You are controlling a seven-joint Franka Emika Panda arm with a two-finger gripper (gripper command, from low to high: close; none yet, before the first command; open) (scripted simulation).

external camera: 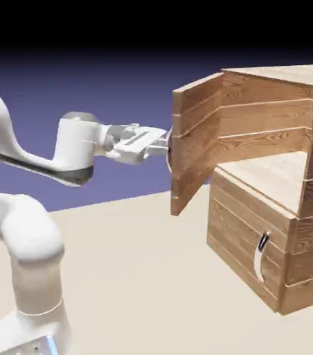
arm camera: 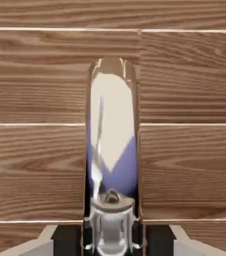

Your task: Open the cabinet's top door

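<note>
The cabinet (external camera: pixel 270 229) of brown wood planks stands at the right of the exterior view. Its top door (external camera: pixel 195 142) has swung out toward the arm and stands well ajar, leaving the upper compartment open. My gripper (external camera: pixel 165 144) reaches level from the left and is shut on the top door's silver handle at the door's outer face. In the hand view the curved silver handle (arm camera: pixel 112 135) runs up the middle between my gripper's (arm camera: pixel 112 240) fingers, with the door's planks (arm camera: pixel 190 100) filling the picture behind it.
The shorter lower panel (external camera: pixel 246 239) is closed, its small silver handle (external camera: pixel 262 253) facing front. The beige table (external camera: pixel 138 277) spreads below the open door. My white arm (external camera: pixel 21 229) rises at the lower left.
</note>
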